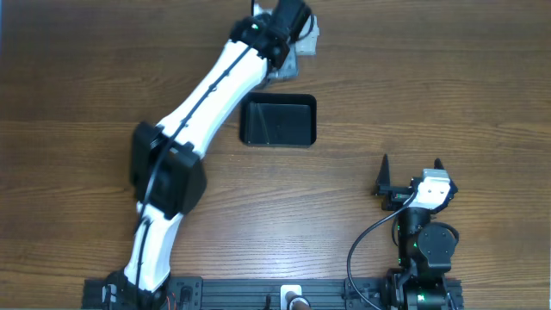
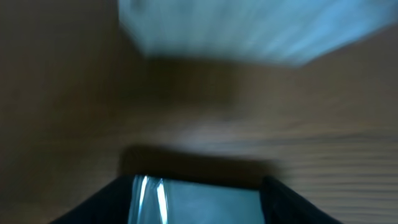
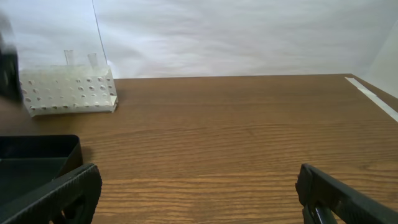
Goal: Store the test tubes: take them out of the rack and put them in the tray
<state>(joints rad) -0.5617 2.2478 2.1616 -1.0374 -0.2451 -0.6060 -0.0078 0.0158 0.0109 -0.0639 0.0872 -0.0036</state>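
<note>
The white perforated test tube rack [image 1: 303, 50] stands at the table's far edge, partly under my left arm. In the right wrist view the rack [image 3: 68, 92] holds two clear tubes [image 3: 93, 60] standing upright. The black tray [image 1: 277, 120] lies just in front of the rack. My left gripper [image 1: 293, 24] hangs by the rack. In its own blurred view the black tray shows in the gap between the dark fingers [image 2: 99, 205], with the rack [image 2: 249, 28] beyond. My right gripper [image 1: 411, 170] rests open near its base, holding nothing.
Bare wooden tabletop [image 1: 430, 77] spreads to the right of the tray and rack. The tray's near corner [image 3: 37, 155] sits beside my right gripper's finger [image 3: 62, 193]. A white wall rises behind the table's far edge.
</note>
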